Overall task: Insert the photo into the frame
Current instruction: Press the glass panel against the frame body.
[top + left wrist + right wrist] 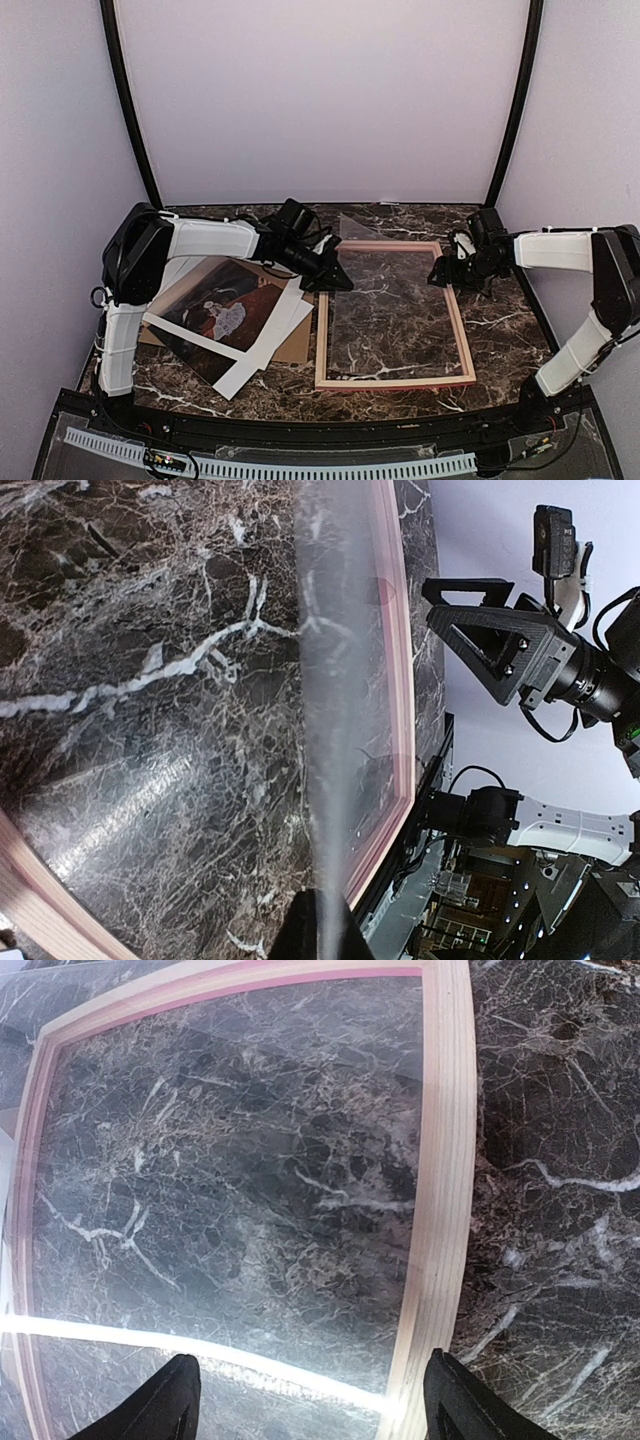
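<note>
The pink-railed frame [468, 340] lies flat on the marble table, right of centre. The photo [225, 308], dark red-brown with a pale figure, lies face up to the left, on a white mat [268, 345] and brown cardboard [298, 345]. My left gripper [335, 275] is shut on the edge of a clear sheet [385, 300] that slants over the frame's opening. From the left wrist, the sheet [335, 780] is a hazy edge-on strip rising from the gripper [322, 935]. My right gripper [310, 1410] stands open above the frame's right rail [440, 1210], holding nothing.
The booth's walls close in the back and sides, with black poles [135, 110] at the back corners. The table's near edge carries a black rail [300, 430]. In the left wrist view the right arm's gripper [500, 645] hangs above the frame's far side.
</note>
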Controlling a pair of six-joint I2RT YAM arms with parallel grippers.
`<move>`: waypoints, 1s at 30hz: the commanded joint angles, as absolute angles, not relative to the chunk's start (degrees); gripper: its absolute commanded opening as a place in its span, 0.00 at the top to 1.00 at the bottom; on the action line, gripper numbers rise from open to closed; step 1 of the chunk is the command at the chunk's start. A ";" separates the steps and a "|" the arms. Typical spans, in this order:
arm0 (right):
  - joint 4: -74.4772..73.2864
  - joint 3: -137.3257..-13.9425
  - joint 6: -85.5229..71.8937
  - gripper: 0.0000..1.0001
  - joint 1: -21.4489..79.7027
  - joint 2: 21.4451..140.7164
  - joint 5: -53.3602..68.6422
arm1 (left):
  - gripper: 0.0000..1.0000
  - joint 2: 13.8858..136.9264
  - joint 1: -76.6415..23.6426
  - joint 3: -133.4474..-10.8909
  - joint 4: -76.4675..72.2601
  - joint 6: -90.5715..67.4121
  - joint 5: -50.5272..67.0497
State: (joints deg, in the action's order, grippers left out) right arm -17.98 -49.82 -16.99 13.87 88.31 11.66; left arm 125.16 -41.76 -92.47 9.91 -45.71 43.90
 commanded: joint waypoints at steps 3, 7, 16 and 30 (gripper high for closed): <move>-16.95 -51.50 -17.31 0.22 14.15 88.15 10.33 | 0.96 120.51 -42.18 -90.86 9.02 -45.79 44.39; -17.06 -51.37 -17.31 0.22 14.15 87.73 10.07 | 0.96 120.42 -42.12 -90.43 8.56 -46.01 44.54; -17.03 -50.93 -17.31 0.22 14.15 87.63 9.92 | 0.96 120.41 -42.26 -90.02 7.91 -46.33 44.55; -17.06 -50.71 -17.21 0.22 14.08 87.45 9.98 | 0.96 120.41 -42.36 -90.05 7.80 -46.36 44.47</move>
